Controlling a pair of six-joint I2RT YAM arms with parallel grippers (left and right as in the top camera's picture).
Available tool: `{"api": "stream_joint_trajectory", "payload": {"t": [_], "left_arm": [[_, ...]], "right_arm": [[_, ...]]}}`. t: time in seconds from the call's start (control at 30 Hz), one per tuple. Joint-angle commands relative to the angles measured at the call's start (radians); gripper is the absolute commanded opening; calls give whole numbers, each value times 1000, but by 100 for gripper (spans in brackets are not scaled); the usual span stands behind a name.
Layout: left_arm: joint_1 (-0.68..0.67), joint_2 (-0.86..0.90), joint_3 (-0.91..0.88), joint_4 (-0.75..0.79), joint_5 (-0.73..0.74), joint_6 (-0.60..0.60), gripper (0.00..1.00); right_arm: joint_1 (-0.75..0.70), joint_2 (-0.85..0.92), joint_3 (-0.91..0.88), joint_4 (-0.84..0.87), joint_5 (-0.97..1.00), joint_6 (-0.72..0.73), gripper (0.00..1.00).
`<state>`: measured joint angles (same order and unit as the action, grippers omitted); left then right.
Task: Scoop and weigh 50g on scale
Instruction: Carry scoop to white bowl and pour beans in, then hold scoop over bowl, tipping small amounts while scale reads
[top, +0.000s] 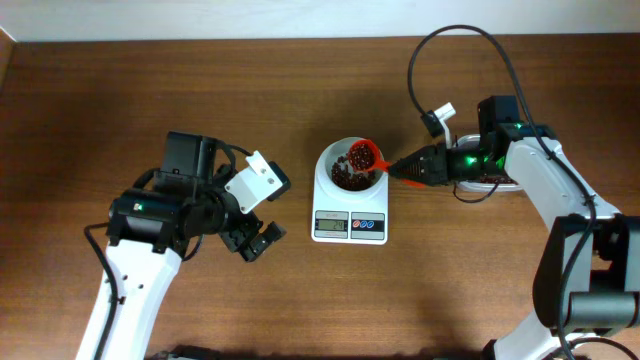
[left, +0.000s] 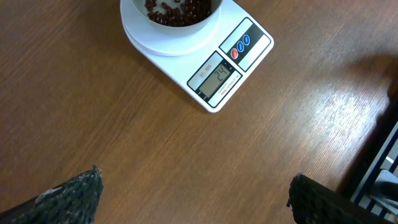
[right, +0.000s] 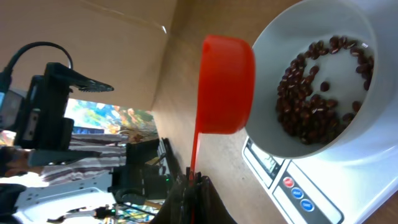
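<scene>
Red scoop (top: 364, 156) poised over beans (top: 345, 176) on the scale (top: 348, 226)
Handle runs rightward into the pinching right gripper (top: 400, 168); left gripper (top: 255, 240) spread.

**Cropped, hidden, small**
Ahead of the left gripper (left: 196, 196), the bowl (left: 168, 37) of the scale (left: 214, 74) runs off the top edge, and only the gripper's fingertip ends show. Overhead, the display (top: 331, 226) is small but readable. Above the right gripper (right: 191, 198), the scoop (right: 227, 84) shows only its back. The tub (top: 495, 187) behind that gripper lies mostly under the arm.

With left fingers (left: 65, 198) spread wide, right fingers (right: 206, 202) pinch the red scoop (right: 227, 84).
</scene>
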<state>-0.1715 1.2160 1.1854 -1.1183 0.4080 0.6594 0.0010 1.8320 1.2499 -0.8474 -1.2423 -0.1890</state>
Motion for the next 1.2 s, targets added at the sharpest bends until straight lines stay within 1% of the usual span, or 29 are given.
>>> {"api": "stream_joint_trajectory", "payload": {"t": [0.0,0.07,0.13,0.17,0.2,0.23,0.27,0.3,0.37,0.4,0.43,0.47,0.5,0.53,0.57,0.6,0.63,0.67,0.7,0.73,0.77,0.83,0.87,0.97,1.07,1.13,1.17], "left_arm": [[4,0,-7,-1,11,16,99],[4,0,-7,-1,11,16,99],[4,0,-7,-1,11,16,99],[4,0,-7,-1,11,16,99],[4,0,-7,-1,11,16,99],[4,0,-7,-1,11,16,99],[4,0,-7,-1,11,16,99],[4,0,-7,-1,11,16,99],[4,0,-7,-1,11,16,99],[4,0,-7,-1,11,16,99],[4,0,-7,-1,11,16,99],[4,0,-7,-1,11,16,99],[4,0,-7,-1,11,16,99],[4,0,-7,-1,11,16,99],[4,0,-7,-1,11,16,99],[4,0,-7,-1,11,16,99],[4,0,-7,-1,11,16,99],[4,0,-7,-1,11,16,99],[4,0,-7,-1,11,16,99],[4,0,-7,-1,11,16,99],[4,0,-7,-1,11,16,99],[4,0,-7,-1,11,16,99],[4,0,-7,-1,11,16,99],[4,0,-7,-1,11,16,99],[4,0,-7,-1,11,16,99],[4,0,-7,-1,11,16,99],[4,0,-7,-1,11,16,99]], "right_arm": [[17,7,-6,40,55,-13,4],[39,7,-6,138,147,-20,4],[51,7,-6,156,151,-21,4],[52,7,-6,157,156,-56,4],[52,7,-6,163,227,-86,4],[52,7,-6,151,195,-95,4],[52,7,-6,150,147,-154,4],[51,7,-6,168,224,-91,4],[51,7,-6,175,121,-138,4],[51,7,-6,186,196,-62,4],[51,7,-6,179,209,-29,4],[51,7,-6,188,100,-90,4],[51,7,-6,197,159,-74,4],[51,7,-6,188,254,-27,4],[51,7,-6,165,177,-114,4],[51,7,-6,176,159,-135,4],[51,7,-6,182,269,-53,4],[51,7,-6,175,174,-141,4],[51,7,-5,191,226,-83,4],[51,7,-5,185,241,-66,4],[51,4,-5,178,202,-98,4],[51,-15,-5,178,200,-107,4],[51,-42,-5,178,220,-107,4],[61,-108,-5,154,368,-106,4],[122,-134,-5,143,471,-137,4],[166,-134,-5,129,588,-137,4],[183,-134,-5,129,593,-137,4]]}}
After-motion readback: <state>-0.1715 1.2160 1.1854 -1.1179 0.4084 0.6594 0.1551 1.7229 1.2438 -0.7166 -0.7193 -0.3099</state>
